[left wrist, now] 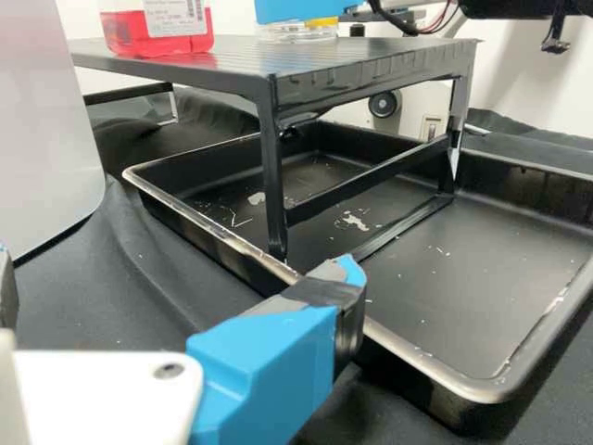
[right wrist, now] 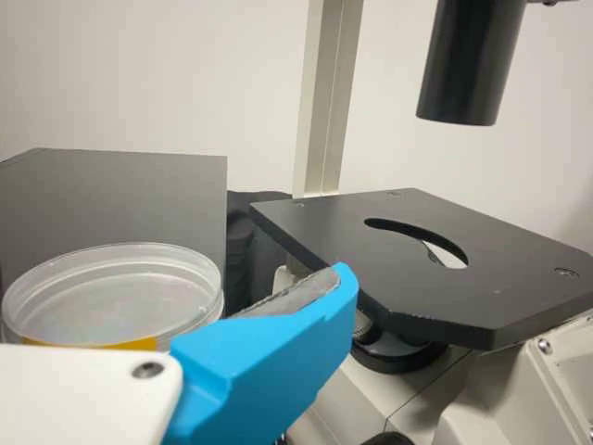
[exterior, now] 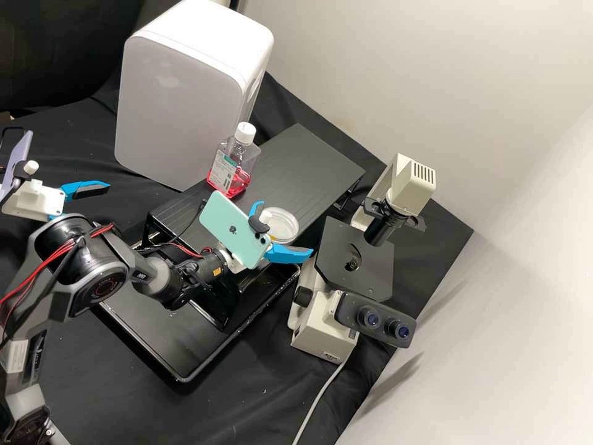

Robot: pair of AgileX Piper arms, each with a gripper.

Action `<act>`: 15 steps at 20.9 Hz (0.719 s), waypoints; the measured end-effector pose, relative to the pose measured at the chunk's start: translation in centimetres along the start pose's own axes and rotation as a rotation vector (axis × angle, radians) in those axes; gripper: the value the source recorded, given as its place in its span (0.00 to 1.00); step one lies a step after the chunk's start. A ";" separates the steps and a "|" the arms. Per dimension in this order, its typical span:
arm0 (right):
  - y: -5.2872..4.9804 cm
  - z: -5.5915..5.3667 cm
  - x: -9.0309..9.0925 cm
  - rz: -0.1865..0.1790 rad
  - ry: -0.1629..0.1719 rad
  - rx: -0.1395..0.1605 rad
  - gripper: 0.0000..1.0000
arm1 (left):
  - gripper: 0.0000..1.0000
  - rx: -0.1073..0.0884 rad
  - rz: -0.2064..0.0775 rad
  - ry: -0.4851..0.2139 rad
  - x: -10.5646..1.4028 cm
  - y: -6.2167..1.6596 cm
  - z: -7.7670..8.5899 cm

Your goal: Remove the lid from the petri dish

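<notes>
High view: right gripper [exterior: 285,227] spread apart either side of the petri dish [exterior: 279,224], right at the raised shelf's [exterior: 309,167] edge; a crooked squeeze could shove it off; left wrist view: left gripper [left wrist: 320,306] low beside the tray [left wrist: 185,209], can't tell its state; right wrist view: lid [right wrist: 111,283] skirt looks shallow, so I reckon closing low grabs the base [right wrist: 83,343] too.
</notes>
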 end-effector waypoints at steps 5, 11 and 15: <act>0.0 0.0 0.2 -0.009 -0.008 0.000 1.00 | 1.00 0.001 -0.001 -0.006 0.0 -0.04 0.2; -0.1 0.1 0.9 -0.008 -0.007 0.000 1.00 | 1.00 0.002 -0.002 -0.007 0.0 -0.04 0.2; -0.3 0.3 1.0 -0.012 -0.011 0.000 0.00 | 1.00 0.002 -0.002 -0.007 0.0 -0.04 0.2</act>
